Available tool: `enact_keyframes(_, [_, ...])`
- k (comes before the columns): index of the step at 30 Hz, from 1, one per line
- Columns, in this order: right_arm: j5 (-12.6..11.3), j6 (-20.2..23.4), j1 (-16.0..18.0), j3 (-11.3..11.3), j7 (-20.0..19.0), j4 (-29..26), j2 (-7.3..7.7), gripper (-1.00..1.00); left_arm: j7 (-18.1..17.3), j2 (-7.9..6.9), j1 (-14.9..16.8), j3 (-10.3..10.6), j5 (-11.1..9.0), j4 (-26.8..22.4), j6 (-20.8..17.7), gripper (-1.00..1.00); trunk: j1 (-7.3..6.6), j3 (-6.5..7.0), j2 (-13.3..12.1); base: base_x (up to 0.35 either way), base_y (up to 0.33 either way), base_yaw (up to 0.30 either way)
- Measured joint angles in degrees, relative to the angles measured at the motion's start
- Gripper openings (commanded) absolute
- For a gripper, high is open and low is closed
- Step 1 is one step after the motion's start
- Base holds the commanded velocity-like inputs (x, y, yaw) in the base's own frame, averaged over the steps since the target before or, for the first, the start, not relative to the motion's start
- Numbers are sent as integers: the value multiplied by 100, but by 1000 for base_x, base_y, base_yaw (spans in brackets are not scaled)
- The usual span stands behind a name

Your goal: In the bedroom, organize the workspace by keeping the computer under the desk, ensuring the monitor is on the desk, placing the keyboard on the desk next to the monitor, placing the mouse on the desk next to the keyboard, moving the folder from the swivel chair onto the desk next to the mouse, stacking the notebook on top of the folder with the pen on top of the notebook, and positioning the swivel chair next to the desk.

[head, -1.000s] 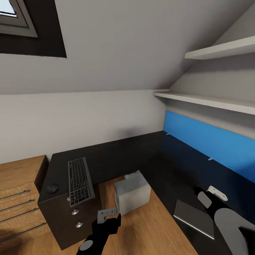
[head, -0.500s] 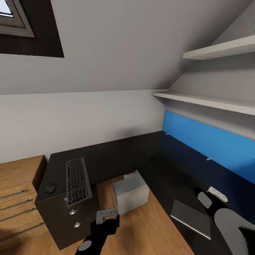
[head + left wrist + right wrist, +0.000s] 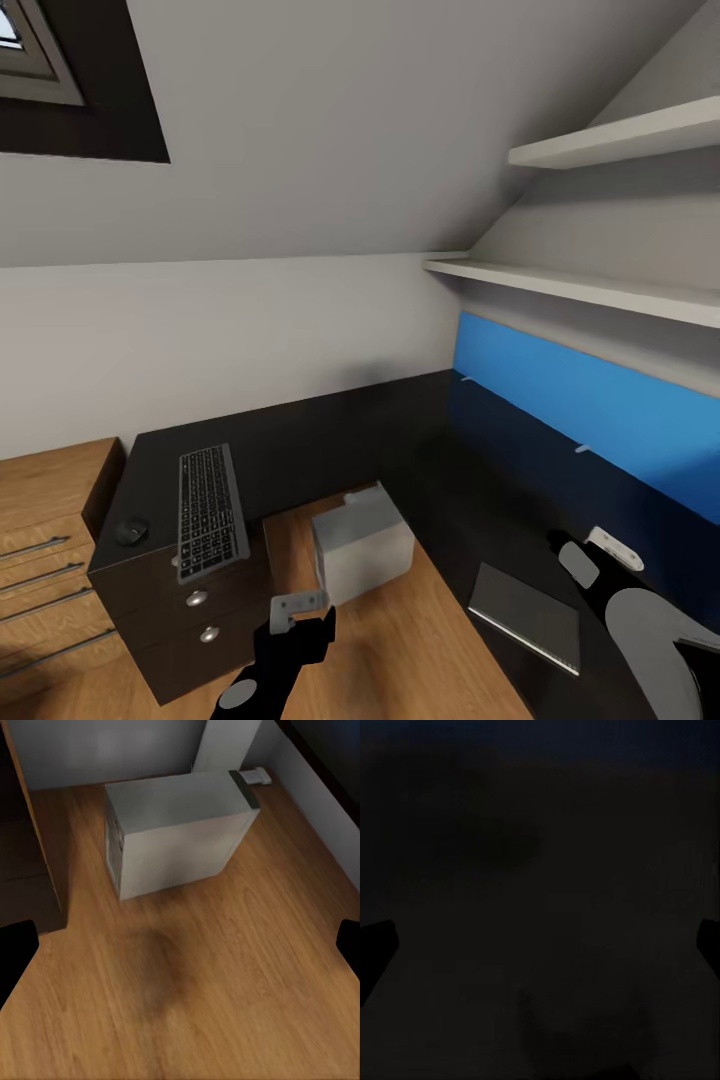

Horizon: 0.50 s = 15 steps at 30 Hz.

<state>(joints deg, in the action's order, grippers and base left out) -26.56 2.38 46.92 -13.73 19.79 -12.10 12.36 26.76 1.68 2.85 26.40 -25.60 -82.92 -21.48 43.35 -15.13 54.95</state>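
The keyboard (image 3: 211, 511) is lying flat on the dark bench (image 3: 330, 440) with the mouse (image 3: 131, 531) just beside it, a thin grey notebook (image 3: 526, 617) is resting on the bench's right wing, and the computer (image 3: 362, 542) is sitting on the wooden floor (image 3: 225, 982) in the corner. Both the left end effector (image 3: 297, 612) and the right end effector (image 3: 598, 552) are hovering wide open and holding nothing. The notebook is looking light, flat and slippery, so it is probably calling for a pinch at an overhanging edge, while the boxy computer is likely too heavy and broad to lift and is better pushed.
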Motion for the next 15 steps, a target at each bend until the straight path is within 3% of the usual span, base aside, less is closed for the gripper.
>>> enact_keyframes(5, [-3, 10, 0, -3, 0, 6, -5, 100, 0, 0, 0, -3, 0, -4, 0, 100, 0, 0, 0, -34, -107, 0])
enact_keyframes(15, [-13, 367, 0, -77, -7, 11, -7, 100, 0, 14, 1, -27, -16, -46, 4, 100, 43, -35, 79, -5, -14, 0])
